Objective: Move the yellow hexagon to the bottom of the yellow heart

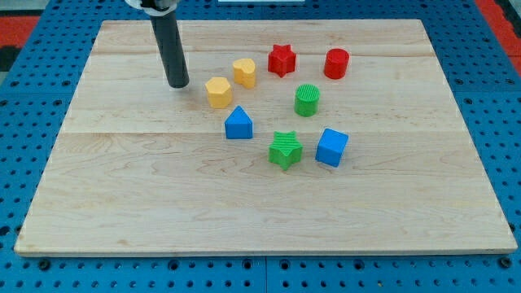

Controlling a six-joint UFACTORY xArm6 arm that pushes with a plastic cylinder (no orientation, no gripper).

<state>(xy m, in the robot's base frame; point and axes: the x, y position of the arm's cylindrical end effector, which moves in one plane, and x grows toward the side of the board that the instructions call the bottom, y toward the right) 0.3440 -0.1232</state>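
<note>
My tip [178,84], holding nothing, stands near the squat yellow hexagon block [218,92] at its 9 o'clock; long axis unclear. 1 yellow heart block [244,72] sits at its 1 o'clock.

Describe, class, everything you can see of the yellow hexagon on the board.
The yellow hexagon is a small, stubby six-sided block, matte and plastic-looking, with a paler flat top face. It sits upright on the wooden board, in the upper middle of the view. It touches nothing: the yellow heart lies just up and to its right, the blue triangular block just below, and my tip stands close on its left, with a small gap between.
</note>
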